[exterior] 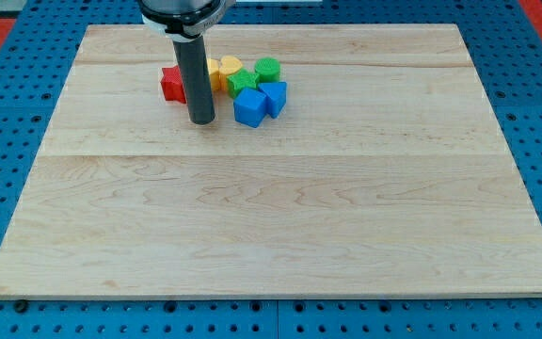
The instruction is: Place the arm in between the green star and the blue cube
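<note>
My tip rests on the board near the view's top, in the left part of the block cluster. The blue cube lies just to the tip's right, with a second blue block touching its right side. The green star sits above the blue cube, and a green cylinder is up and to the right of it. Two yellow blocks lie behind the rod. A red block sits left of the rod, partly hidden by it. The tip is below and left of the green star, not between it and the blue cube.
The wooden board lies on a blue pegboard table. The blocks are bunched tightly together near the board's top edge. The arm's body enters from the view's top.
</note>
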